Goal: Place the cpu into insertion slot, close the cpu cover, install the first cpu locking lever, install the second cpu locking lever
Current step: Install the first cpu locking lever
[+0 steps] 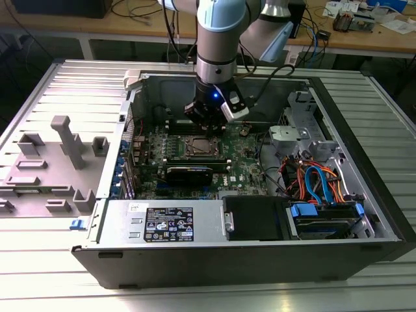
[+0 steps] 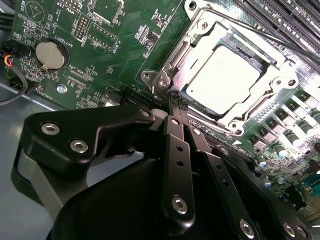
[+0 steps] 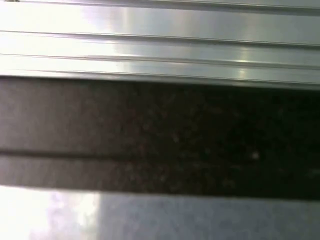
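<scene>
In the second wrist view the cpu lies flat in the insertion slot, its bright metal top showing through the window of the cpu cover, which lies down over it. A thin wire lever runs along the far side of the socket. My gripper is shut, its black fingertips meeting right at one corner of the socket; I see nothing held between them. In the exterior view the gripper hangs just behind the socket on the green board inside the open computer case.
A coin battery and long black memory slots flank the socket. In the exterior view a power supply lines the case's near wall, coloured cables fill the right, and a grey fixture stands outside on the left.
</scene>
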Controlling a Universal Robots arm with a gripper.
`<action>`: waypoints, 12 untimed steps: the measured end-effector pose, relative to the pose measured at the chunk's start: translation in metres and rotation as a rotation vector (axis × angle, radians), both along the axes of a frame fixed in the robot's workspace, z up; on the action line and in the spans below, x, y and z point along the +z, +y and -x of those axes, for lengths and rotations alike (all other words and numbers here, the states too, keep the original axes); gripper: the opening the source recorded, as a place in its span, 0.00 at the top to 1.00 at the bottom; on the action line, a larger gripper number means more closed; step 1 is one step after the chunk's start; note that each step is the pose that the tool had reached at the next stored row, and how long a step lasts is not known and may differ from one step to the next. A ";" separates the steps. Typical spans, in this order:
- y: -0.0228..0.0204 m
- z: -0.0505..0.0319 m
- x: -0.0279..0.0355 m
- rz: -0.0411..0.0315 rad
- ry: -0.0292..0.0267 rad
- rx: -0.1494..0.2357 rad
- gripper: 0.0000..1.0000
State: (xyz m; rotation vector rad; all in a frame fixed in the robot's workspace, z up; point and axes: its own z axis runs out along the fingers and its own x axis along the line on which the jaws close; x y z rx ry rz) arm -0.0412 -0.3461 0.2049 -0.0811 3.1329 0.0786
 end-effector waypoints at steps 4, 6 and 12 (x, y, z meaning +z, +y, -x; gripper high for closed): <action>-0.0001 0.0000 -0.0025 0.0000 0.0001 0.000 0.89; -0.0001 0.0000 -0.0036 -0.0001 0.0001 0.000 0.89; 0.0036 -0.0001 0.0059 -0.0171 0.0005 0.000 0.89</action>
